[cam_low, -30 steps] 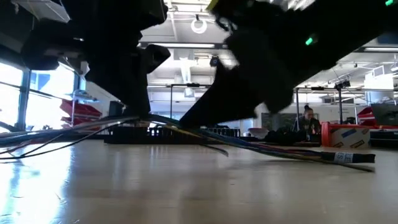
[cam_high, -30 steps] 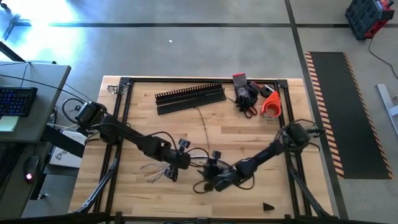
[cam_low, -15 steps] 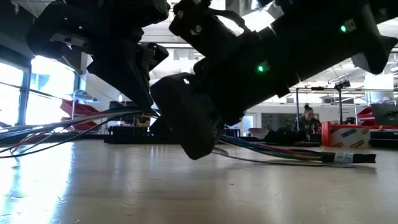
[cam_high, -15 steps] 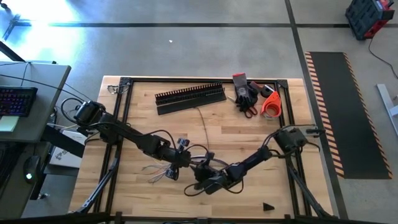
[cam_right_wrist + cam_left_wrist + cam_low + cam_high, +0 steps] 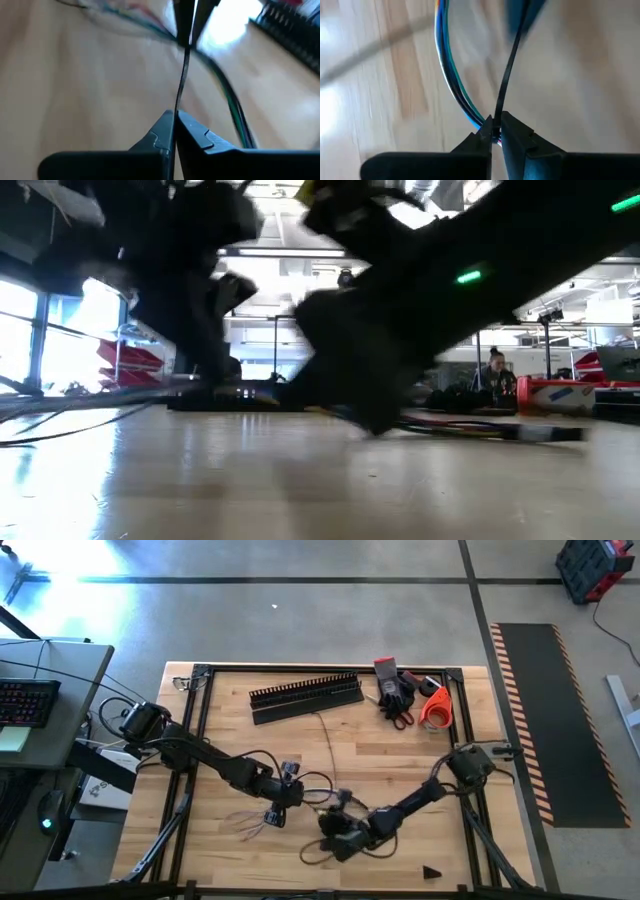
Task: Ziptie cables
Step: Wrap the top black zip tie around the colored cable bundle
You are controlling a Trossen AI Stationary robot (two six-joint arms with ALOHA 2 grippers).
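I see my left gripper (image 5: 494, 131) pinched shut on a thin black zip tie (image 5: 509, 70) right beside the cables (image 5: 451, 80). My right gripper (image 5: 174, 121) is clamped on the same tie's other end. The cables lie in the middle of the wooden table (image 5: 400, 755). The black slotted duct (image 5: 305, 692) sits at 12 o'clock, holding nothing.

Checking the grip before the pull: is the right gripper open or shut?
Shut. The right gripper has its fingers pressed together on the thin black zip tie that runs up to the cables.
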